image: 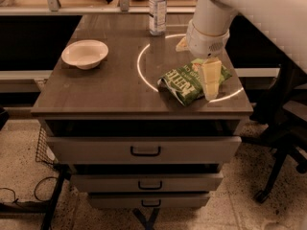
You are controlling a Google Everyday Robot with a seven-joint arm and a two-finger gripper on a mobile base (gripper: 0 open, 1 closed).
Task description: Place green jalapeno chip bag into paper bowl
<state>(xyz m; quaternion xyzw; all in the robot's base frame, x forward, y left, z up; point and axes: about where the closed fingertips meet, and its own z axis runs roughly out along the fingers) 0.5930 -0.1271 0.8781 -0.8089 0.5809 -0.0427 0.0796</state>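
Note:
The green jalapeno chip bag [187, 81] lies crinkled on the right part of the dark cabinet top [110, 87], inside a bright ring of light, white lettering facing up. The gripper [211, 83] hangs from the white arm directly over the bag's right half, its cream fingers [211, 75] pointing down onto the bag. The paper bowl [85, 53], cream-white and shallow, stands empty at the far left of the top, well apart from the bag and the gripper.
A clear plastic bottle [157, 6] with a label stands at the back centre. The cabinet has three drawers with handles [145, 151] below. A chair base [280, 162] stands on the floor at the right, a wire basket [45, 147] at the left.

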